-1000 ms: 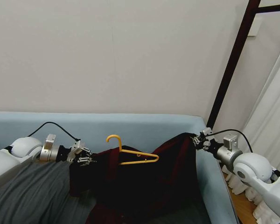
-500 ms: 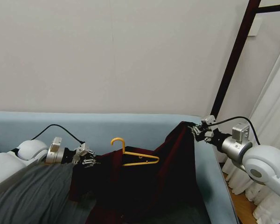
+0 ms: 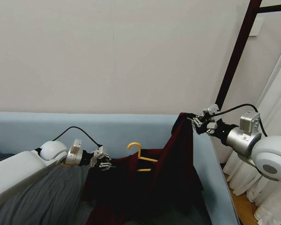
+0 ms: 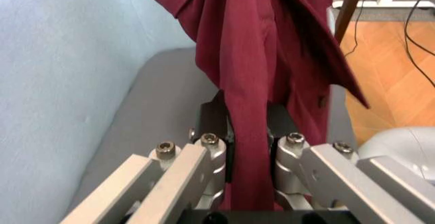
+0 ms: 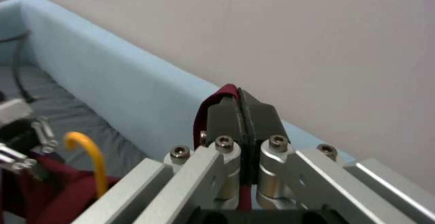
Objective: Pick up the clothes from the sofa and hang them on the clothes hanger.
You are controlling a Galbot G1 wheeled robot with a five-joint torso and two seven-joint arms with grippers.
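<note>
A dark red garment (image 3: pixel 164 178) hangs stretched between my two grippers above the sofa. My left gripper (image 3: pixel 104 163) is shut on its upper left edge, and the cloth (image 4: pixel 248 132) runs between the pads in the left wrist view. My right gripper (image 3: pixel 196 123) is shut on the upper right corner, held higher near the sofa's right end; a fold of red cloth (image 5: pixel 221 98) sits pinched in its jaws. A yellow hanger (image 3: pixel 139 158) sits inside the garment with its hook (image 5: pixel 87 155) sticking up.
The light blue sofa (image 3: pixel 47 126) has a grey seat cushion (image 3: pixel 42 197). A dark rack post (image 3: pixel 234 56) rises at the right, beside white curtains (image 3: pixel 271 108). Wooden floor (image 4: pixel 387 71) lies past the sofa's right end.
The left gripper moved right with the garment. The right gripper rose, lifting its corner above the sofa back. The hanger shifted right with the cloth.
</note>
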